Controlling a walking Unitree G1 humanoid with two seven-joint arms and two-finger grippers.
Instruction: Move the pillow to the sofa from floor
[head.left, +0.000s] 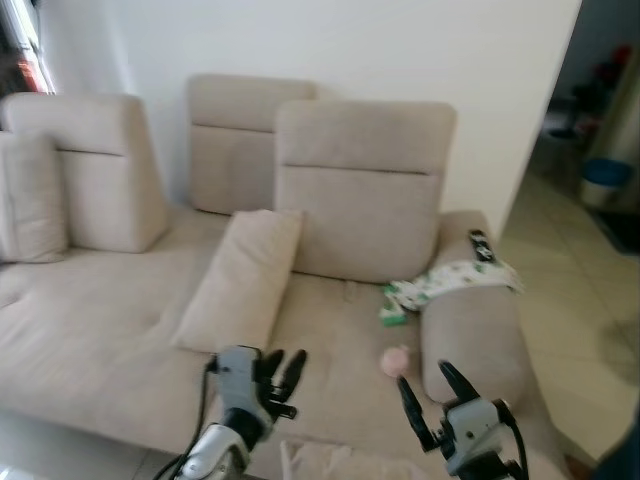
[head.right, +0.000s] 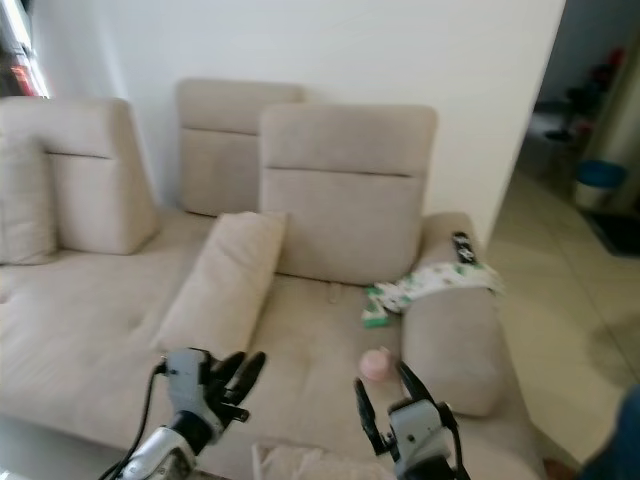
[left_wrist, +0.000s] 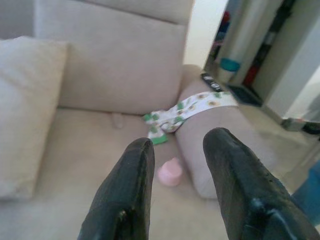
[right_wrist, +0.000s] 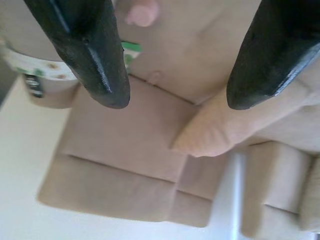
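Pillow (head.left: 240, 280) leans upright on the sofa (head.left: 90, 340) seat against a back cushion (head.left: 365, 190), but the one to be moved still lies low in front of the sofa, so I judge placement not done; left gripper (head.left: 283, 380) and right gripper (head.left: 428, 398) hover low before the seat edge, fingers spread, grasping nothing.

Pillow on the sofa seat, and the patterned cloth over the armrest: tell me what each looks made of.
The pillow looks like a soft-filled cushion in matte beige woven upholstery fabric, matching the sofa; it sags slightly as it leans against the backrest. The patterned cloth seems thin printed textile, white with green patches; it drapes and wrinkles over the armrest. The exact fibre cannot be told.
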